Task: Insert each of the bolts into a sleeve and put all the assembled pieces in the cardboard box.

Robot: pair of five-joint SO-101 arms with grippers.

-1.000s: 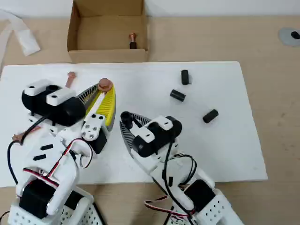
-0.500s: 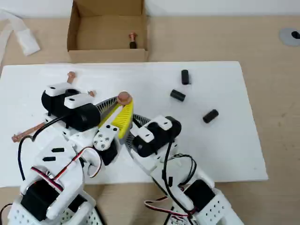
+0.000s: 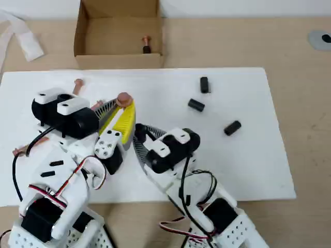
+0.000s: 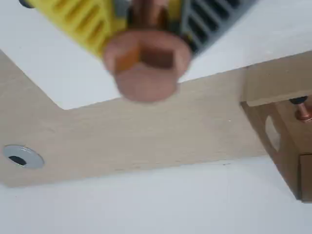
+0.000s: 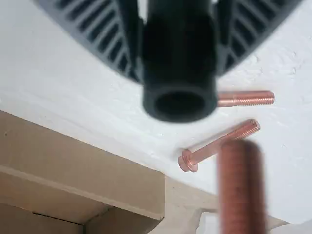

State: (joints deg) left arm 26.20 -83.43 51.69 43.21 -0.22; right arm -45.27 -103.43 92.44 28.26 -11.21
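over the white mat [image 3: 248,165], left gripper [image 3: 122,103] clamps a bolt [image 4: 146,63], right gripper [image 3: 138,131] clamps a sleeve [image 5: 179,73].

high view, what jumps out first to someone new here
The yellow-fingered left tool grips a copper bolt over the white board, right beside the right tool, which clamps a black sleeve. One assembled piece sits in the cardboard box.

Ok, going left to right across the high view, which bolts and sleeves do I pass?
Bolt at the mat's left edge → loose bolt → held bolt in the left gripper → held sleeve in the right gripper → assembled piece in the cardboard box → two loose sleeves → rightmost sleeve.
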